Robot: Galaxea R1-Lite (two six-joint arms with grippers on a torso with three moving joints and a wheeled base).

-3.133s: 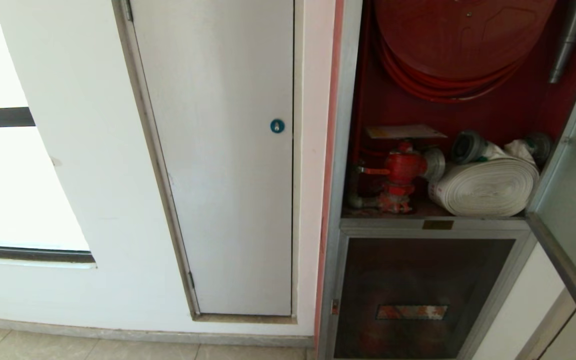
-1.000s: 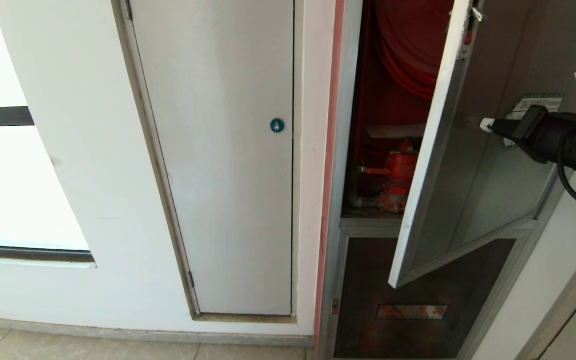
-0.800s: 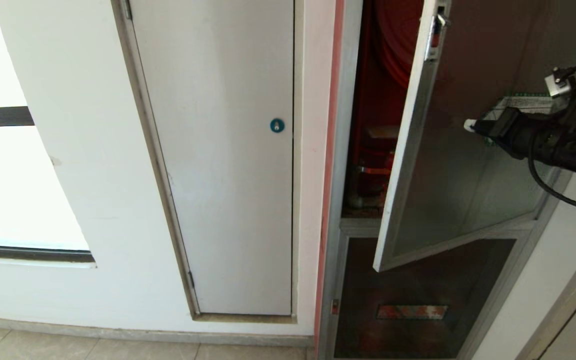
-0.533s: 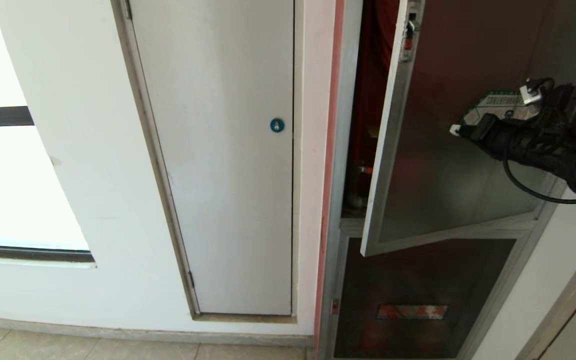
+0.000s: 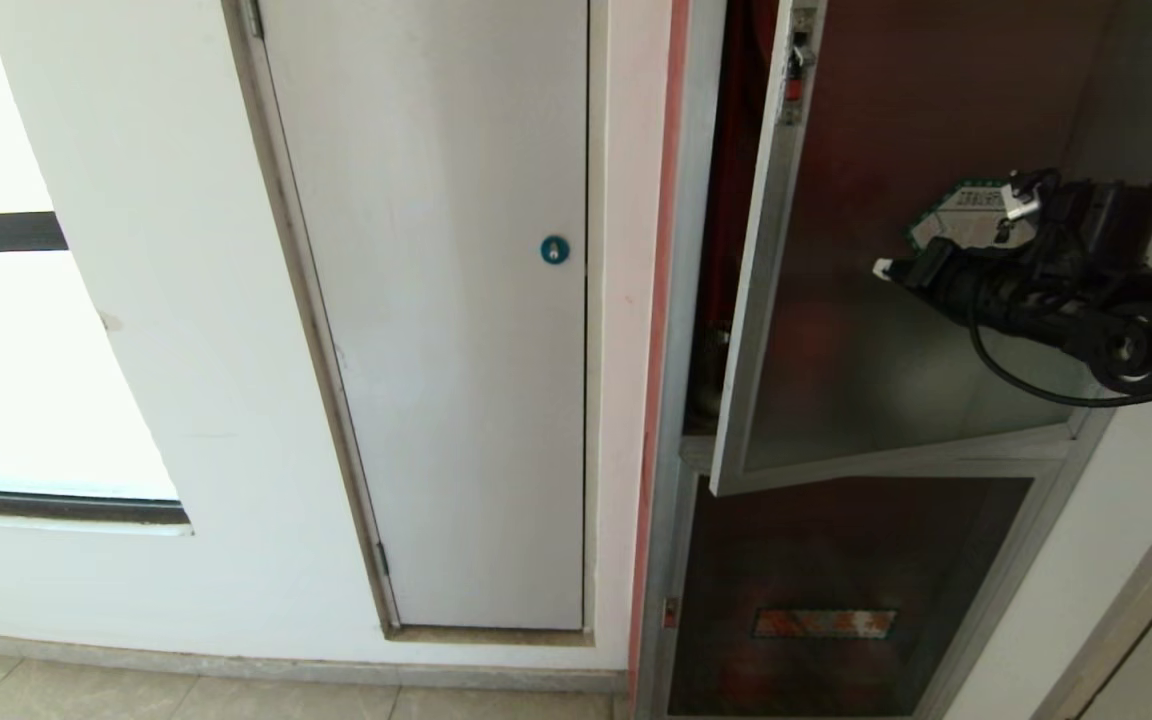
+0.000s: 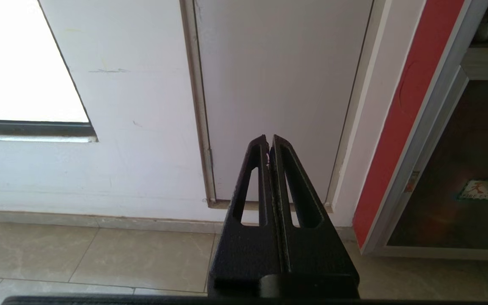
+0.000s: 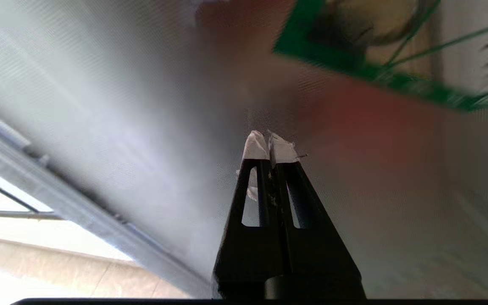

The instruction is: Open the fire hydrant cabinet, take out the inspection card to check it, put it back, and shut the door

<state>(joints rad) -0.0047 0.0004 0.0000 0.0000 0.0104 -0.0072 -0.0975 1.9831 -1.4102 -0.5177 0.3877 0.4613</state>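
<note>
Right gripper (image 5: pixel 886 268) with fingers pressed together, white-taped tips set against the tinted glass of the door (image 5: pixel 866 380), nothing clamped between them; contact point just below and beside the green-bordered hexagonal sticker (image 5: pixel 966 212), well in from the door's free edge. Door nearly shut: silver free edge slanting close to the frame of the fire hydrant cabinet (image 5: pixel 688 300), only a narrow wedge of red interior showing between the two, wider toward the top and pinching toward the sill. Small red latch (image 5: pixel 794 75) on the free edge near the top of the head view, not yet against the frame. Bottom rail of the door hanging just above the cabinet's lower dark panel, with a reddish label plate (image 5: pixel 823 623) set in it; characters on that plate too blurred to read. Sticker print likewise unreadable, in the head view and in the right wrist view (image 7: pixel 396 46) alike. Inspection card hidden, not visible anywhere. Left of the cabinet's red edge strip, a plain white door (image 5: pixel 436 300) with a blue round lock (image 5: pixel 555 250), shut. Left gripper (image 6: pixel 269 146) parked low with fingers together, pointed at that white door above the tiled floor (image 6: pixel 91 258), open room all around it.
</note>
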